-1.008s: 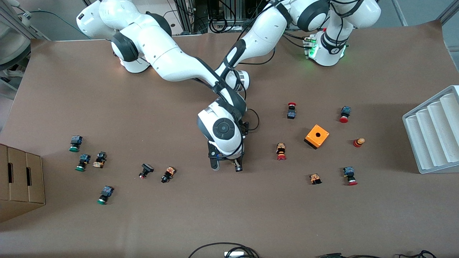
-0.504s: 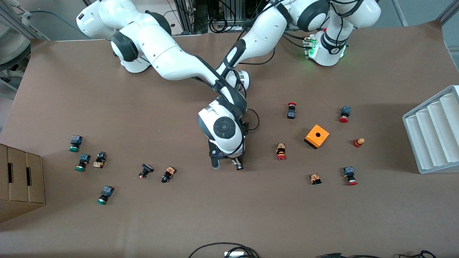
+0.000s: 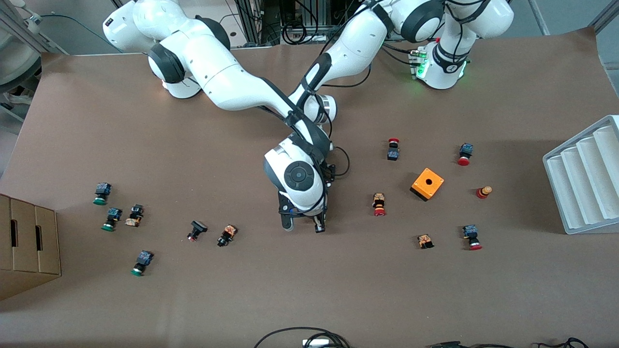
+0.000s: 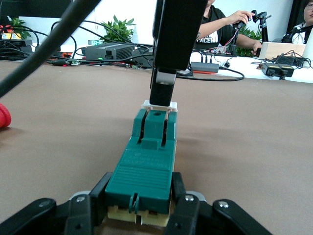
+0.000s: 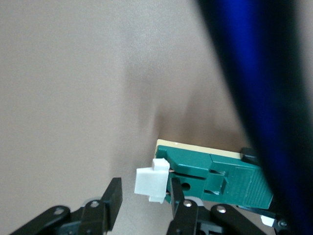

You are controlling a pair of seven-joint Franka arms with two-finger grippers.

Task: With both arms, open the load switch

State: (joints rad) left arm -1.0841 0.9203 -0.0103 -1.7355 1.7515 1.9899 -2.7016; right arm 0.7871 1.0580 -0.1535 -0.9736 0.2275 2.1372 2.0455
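Observation:
The load switch point(image 4: 146, 166) is a slim dark-green block lying along the brown table, with a white tab point(image 4: 160, 104) at its end. My left gripper point(image 4: 139, 201) is shut on the block's other end. In the front view it is hidden under the right arm's hand. My right gripper point(image 5: 145, 203) hangs over the tab end point(image 5: 152, 183), open, with the tab between its fingers point(image 5: 112, 200) and a gap on one side. The tab stands slightly off the green body point(image 5: 210, 178). In the front view the right gripper point(image 3: 303, 227) is at mid-table.
Small red- and green-capped push buttons lie scattered toward both ends of the table. An orange box with a hole point(image 3: 427, 183) sits toward the left arm's end, with a white ribbed tray point(image 3: 585, 179) at that edge. A cardboard box point(image 3: 29, 246) stands at the right arm's end.
The right arm's hand has shifted slightly toward the right arm's end of the table. The left arm has not visibly moved.

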